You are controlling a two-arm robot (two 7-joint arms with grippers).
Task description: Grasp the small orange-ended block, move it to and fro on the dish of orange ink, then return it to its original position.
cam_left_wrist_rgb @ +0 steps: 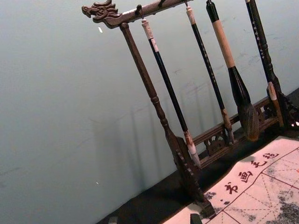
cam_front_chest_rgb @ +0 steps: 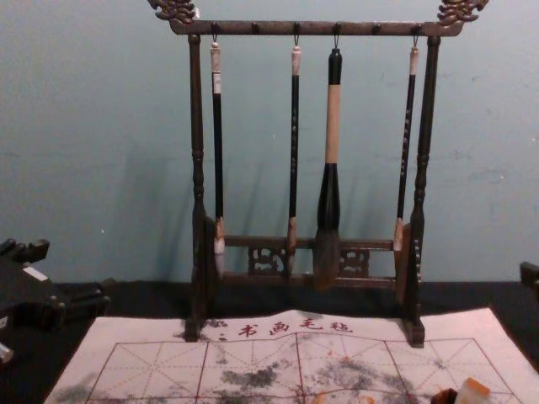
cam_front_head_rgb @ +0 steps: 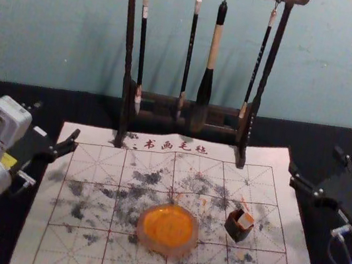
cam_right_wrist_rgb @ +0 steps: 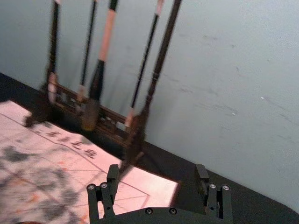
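Note:
My left gripper point(cam_front_head_rgb: 56, 121) is open over the dark table, left of the felt mat; the left wrist view has its tips point(cam_left_wrist_rgb: 154, 220) at the lower edge. Open as well, my right gripper point(cam_front_head_rgb: 315, 159) stands off the mat's right side, with nothing between its fingers point(cam_right_wrist_rgb: 157, 172). The orange-ended block point(cam_front_head_rgb: 246, 220) leans in a small dark holder point(cam_front_head_rgb: 236, 231) right of the dish of orange ink point(cam_front_head_rgb: 168, 230). In the chest view the block point(cam_front_chest_rgb: 472, 391) appears at the lower right, partly cut off. Neither gripper touches block or dish.
A wooden brush rack point(cam_front_head_rgb: 131, 64) stands at the mat's back edge, with several brushes hanging from it, the thickest brush point(cam_front_chest_rgb: 333, 126) among them. The ink-stained mat point(cam_front_head_rgb: 90, 165) lies on the black table point(cam_front_head_rgb: 67, 103), before a pale wall.

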